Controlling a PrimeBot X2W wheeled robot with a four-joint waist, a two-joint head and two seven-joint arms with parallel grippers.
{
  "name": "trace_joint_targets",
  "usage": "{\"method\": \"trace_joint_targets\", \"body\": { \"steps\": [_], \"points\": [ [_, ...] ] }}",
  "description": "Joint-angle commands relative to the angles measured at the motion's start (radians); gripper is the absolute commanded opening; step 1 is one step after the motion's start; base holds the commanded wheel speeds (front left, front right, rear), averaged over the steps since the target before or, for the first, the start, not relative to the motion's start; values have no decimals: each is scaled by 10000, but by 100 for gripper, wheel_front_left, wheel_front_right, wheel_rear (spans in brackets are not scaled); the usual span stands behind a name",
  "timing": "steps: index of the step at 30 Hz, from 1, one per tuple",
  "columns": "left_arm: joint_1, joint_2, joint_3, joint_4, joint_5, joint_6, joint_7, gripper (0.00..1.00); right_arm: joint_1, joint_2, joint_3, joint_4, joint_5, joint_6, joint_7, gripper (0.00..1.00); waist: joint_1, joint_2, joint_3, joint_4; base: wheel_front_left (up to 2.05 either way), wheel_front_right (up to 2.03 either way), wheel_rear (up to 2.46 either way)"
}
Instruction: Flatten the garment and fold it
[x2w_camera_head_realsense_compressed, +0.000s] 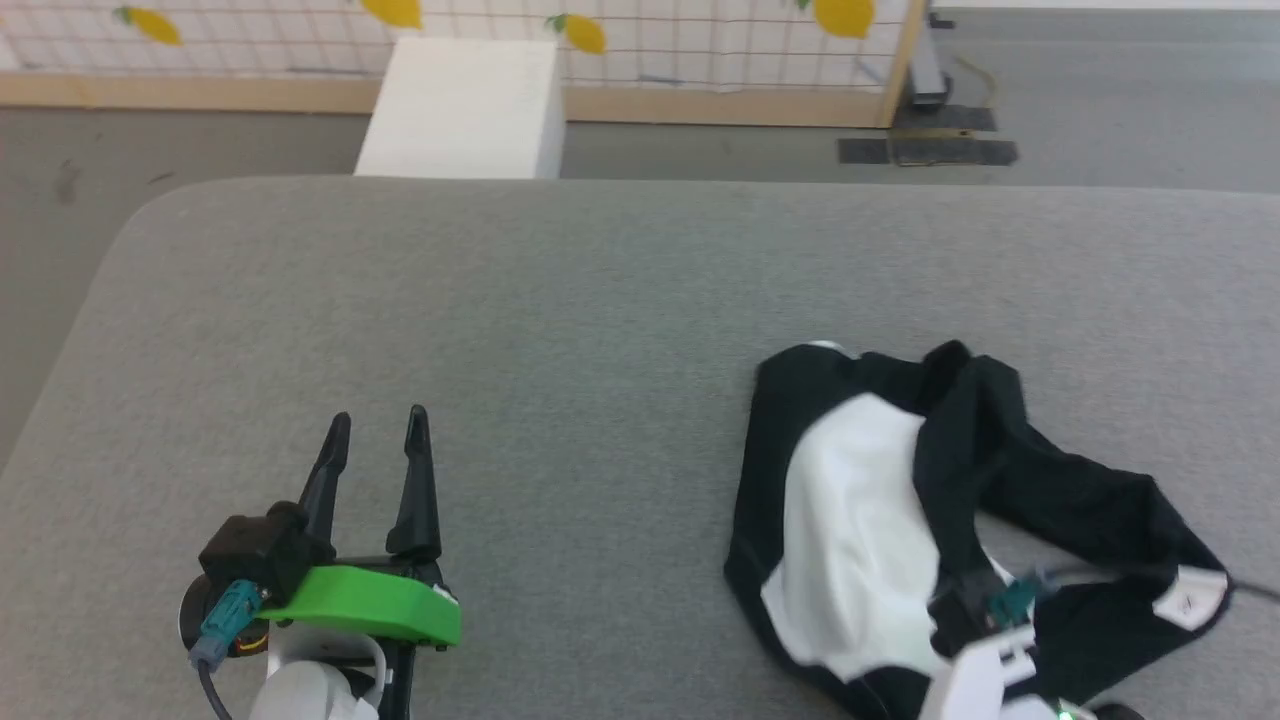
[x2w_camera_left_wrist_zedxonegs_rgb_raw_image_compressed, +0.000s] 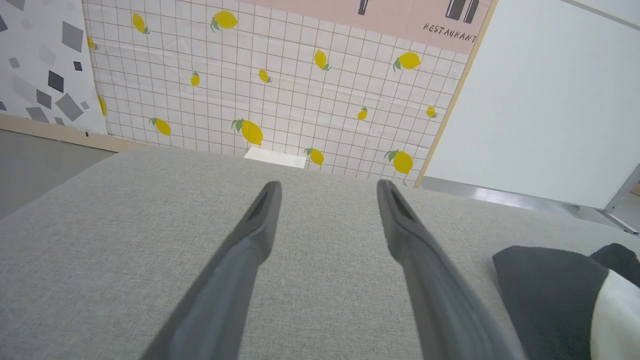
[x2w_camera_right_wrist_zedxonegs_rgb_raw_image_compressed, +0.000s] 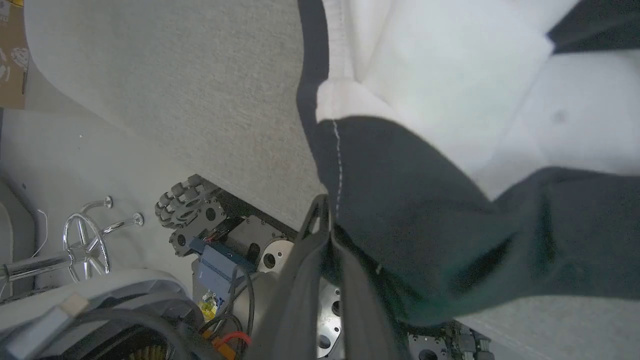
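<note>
The garment lies crumpled on the right side of the grey padded table, with white body and black sleeves showing. Its front print is hidden. My right gripper is shut on a black edge of the garment near the table's front edge, lifting it slightly. In the head view its fingers are out of the picture, past the bottom edge, and its pale wrist shows. My left gripper stands open over bare table at the lower left, well apart from the shirt. Between its fingers there is nothing, and the garment lies to its right.
A white box stands on the floor beyond the table's far edge, in front of a lemon-patterned wall. Under the table's near edge sit my wheeled base and a chrome stool frame.
</note>
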Motion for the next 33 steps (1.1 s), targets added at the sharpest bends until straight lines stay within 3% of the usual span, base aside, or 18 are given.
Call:
{"method": "trace_joint_targets", "body": {
  "steps": [1,2,7,10,13,20,26,33],
  "points": [
    [97,-22,35,-41,112,-47,-45,100,184,9,-35,-221,-264,-13,-106,47,0,0,-120,-307,0,0,0],
    [105,-22,54,-43,121,-61,-45,100,340,55,-121,-328,-432,-13,-375,100,0,0,-122,-403,0,0,0],
    [135,-22,66,17,113,-95,-45,100,53,312,-530,-561,-346,-13,-2997,100,0,0,-179,-731,0,0,0],
    [88,-22,-40,58,120,-114,-45,100,-529,342,-1003,-429,-92,-13,-5310,100,0,0,-181,-806,0,0,0],
    [2,-22,-200,203,81,-137,-45,100,-914,346,-1255,-78,-249,-13,-6686,100,0,0,-171,-798,0,0,0],
    [-1191,-22,-1757,1358,-212,-306,179,100,-1629,348,-2114,752,-1057,-13,-9816,100,0,0,396,-950,0,0,0],
    [-2933,-22,-3032,2739,-857,-278,1279,100,-2054,349,-2190,2129,-1956,-13,-11529,100,0,0,987,-1423,0,0,0],
    [-4424,-22,-4014,4186,-1814,-75,3318,100,-2454,349,-1803,3046,-1746,-13,-12185,100,0,0,1372,-2117,0,0,0]
  ]
}}
